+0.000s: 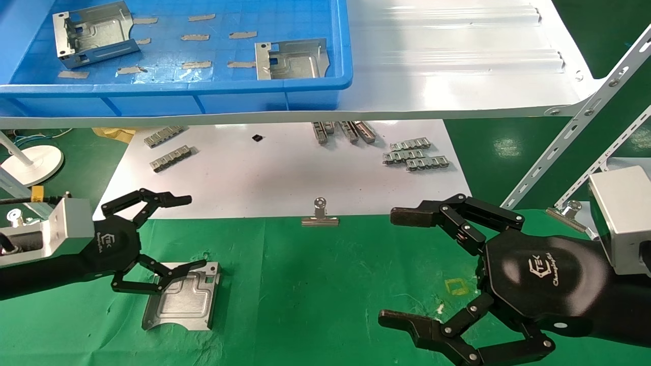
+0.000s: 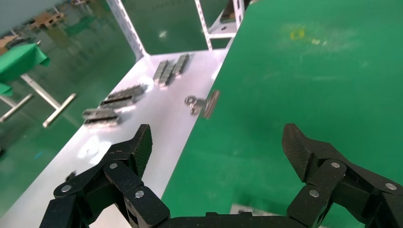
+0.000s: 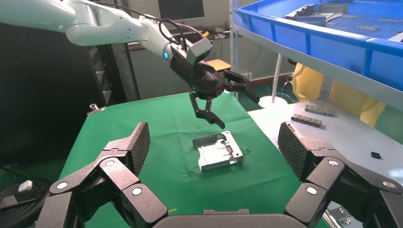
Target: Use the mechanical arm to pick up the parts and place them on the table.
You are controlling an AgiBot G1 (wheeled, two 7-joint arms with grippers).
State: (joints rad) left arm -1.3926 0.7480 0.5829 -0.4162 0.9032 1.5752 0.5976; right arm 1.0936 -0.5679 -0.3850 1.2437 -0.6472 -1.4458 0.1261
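One silver bracket [image 1: 183,297] lies flat on the green cloth table [image 1: 325,290], at the left. My left gripper [image 1: 194,232] is open and empty; it hovers well above the bracket's far edge, and the lower finger crosses over the bracket's top corner. The right wrist view shows that bracket [image 3: 218,151] with the left gripper [image 3: 236,109] raised clear of it. In the left wrist view, only a sliver of the bracket [image 2: 247,209] shows under the open left gripper [image 2: 218,142]. Two more brackets [image 1: 94,33] [image 1: 290,60] sit in the blue bin [image 1: 173,90]. My right gripper [image 1: 396,267] is open and empty at the right.
The blue bin stands on a glossy white shelf board [image 1: 457,61] overhanging the back. Below it, a white sheet [image 1: 274,173] carries small grey linked strips [image 1: 414,155] [image 1: 170,157]. A binder clip [image 1: 320,216] holds the cloth edge. A slotted white shelf strut [image 1: 574,122] slants at the right.
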